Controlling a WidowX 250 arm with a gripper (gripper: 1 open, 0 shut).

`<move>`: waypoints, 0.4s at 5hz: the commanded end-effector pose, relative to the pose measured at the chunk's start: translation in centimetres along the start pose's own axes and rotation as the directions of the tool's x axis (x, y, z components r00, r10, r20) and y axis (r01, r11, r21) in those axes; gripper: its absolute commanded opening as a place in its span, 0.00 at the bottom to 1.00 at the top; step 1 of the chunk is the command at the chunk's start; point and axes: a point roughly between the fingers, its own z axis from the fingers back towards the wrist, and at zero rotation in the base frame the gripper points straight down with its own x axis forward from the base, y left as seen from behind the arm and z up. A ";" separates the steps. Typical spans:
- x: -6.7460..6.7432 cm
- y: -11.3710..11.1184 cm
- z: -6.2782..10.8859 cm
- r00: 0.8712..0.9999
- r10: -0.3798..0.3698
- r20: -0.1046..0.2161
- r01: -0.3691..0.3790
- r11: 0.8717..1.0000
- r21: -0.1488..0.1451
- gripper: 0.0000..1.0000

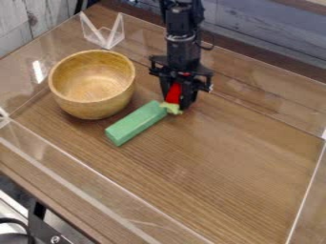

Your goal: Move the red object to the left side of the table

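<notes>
The red object (173, 94) is a small bright red toy with a green end, held between the black fingers of my gripper (177, 93), which points straight down and is shut on it. The toy hangs just above the brown wood-grain table (216, 162), at the upper right end of the green block. Most of the toy is hidden by the fingers; only a red strip and a bit of green below show.
A green rectangular block (136, 122) lies diagonally just left of and below the gripper. A wooden bowl (91, 83) stands to the left. Low clear acrylic walls (76, 200) edge the table. A clear stand (102, 30) sits at the back left.
</notes>
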 end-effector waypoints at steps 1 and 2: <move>0.4 -0.9 4.5 0.994 -0.033 0.104 0.033 0.999 -0.001 0.00; -0.7 -0.7 5.4 0.993 -0.046 0.111 0.046 0.999 0.005 0.00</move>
